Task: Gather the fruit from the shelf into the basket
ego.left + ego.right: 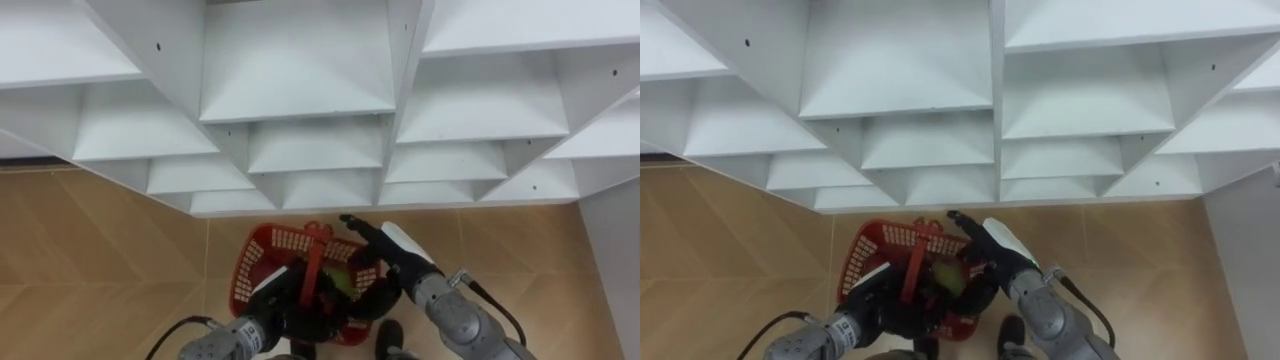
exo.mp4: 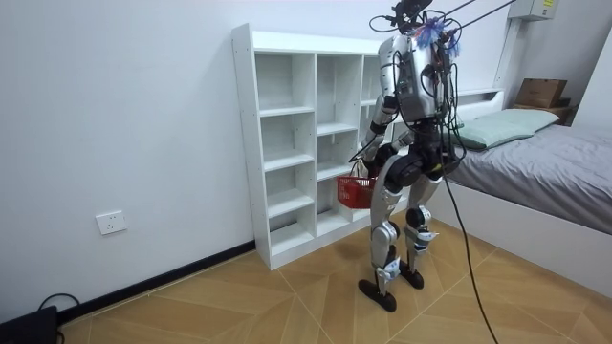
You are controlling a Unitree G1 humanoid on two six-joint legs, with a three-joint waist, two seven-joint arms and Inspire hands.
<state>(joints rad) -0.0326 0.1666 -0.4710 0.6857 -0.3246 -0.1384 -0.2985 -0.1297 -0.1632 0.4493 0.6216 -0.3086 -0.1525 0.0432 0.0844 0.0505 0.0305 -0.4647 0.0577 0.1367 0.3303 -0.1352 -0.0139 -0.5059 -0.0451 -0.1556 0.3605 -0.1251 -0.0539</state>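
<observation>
Red plastic lattice basket (image 1: 890,240) holds, seemingly, green fruit (image 1: 945,275).

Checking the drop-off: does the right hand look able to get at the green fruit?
Probably yes: the right hand is right beside the green fruit, over the open-topped red basket; only its handle runs close by.

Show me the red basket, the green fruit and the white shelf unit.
red basket (image 1: 895,238): right eye view, on the mesh wall at its far side.
green fruit (image 1: 946,276): right eye view, on its visible top beside the basket's handle.
white shelf unit (image 2: 243,143): room view, on its outer side panel.
</observation>
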